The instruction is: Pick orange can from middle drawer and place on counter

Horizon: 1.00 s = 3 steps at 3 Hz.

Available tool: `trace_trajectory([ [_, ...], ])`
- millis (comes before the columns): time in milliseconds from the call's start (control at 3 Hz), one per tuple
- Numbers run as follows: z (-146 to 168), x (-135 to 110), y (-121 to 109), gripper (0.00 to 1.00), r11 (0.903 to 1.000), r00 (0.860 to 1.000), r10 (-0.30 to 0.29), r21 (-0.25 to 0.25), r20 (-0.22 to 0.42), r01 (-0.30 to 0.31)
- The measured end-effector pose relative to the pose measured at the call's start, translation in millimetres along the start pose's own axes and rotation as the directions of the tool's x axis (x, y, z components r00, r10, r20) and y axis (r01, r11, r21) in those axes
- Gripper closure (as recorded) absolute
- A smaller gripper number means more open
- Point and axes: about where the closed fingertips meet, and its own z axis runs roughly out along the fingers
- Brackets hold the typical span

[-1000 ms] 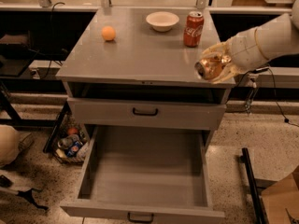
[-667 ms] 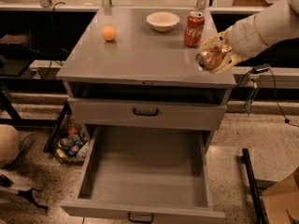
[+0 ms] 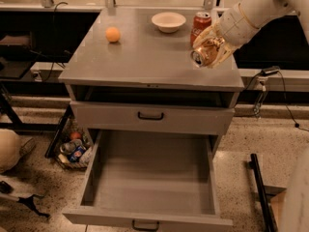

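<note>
- Camera view: gripper point(image 3: 216, 51) is over the right side of the counter point(image 3: 140, 57), jaws clenched on the can point(image 3: 203, 55).
- Can is tilted, just in front of the Coke can point(image 3: 200, 24).
- Drawer point(image 3: 91, 182) is pulled out.
- Ball point(image 3: 113, 34) and bowl point(image 3: 168, 21) sit on the counter toward the back.

My console view: speckled floor point(image 3: 270, 144), dark recess point(image 3: 34, 28) behind, black cable point(image 3: 286, 103) right, cluttered basket point(image 3: 72, 150) left. Gripper point(image 3: 210, 51) clasps the orange can point(image 3: 203, 55) over the counter point(image 3: 145, 57), at its right edge.
</note>
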Motion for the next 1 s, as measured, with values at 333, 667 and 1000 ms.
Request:
trace_trajectory([
  [333, 18.5, -7.5, -15.9, 1.00, 0.9943, 0.997, -0.070, -0.082, -0.015, 0.069],
  [667, 40.1, -13.8, -26.6, 1.00, 0.9857, 0.994, -0.109, -0.129, -0.003, 0.108],
  [1000, 58.8, -16.9, -35.4, 1.00, 0.9808, 0.991, -0.131, -0.144, 0.017, 0.132],
])
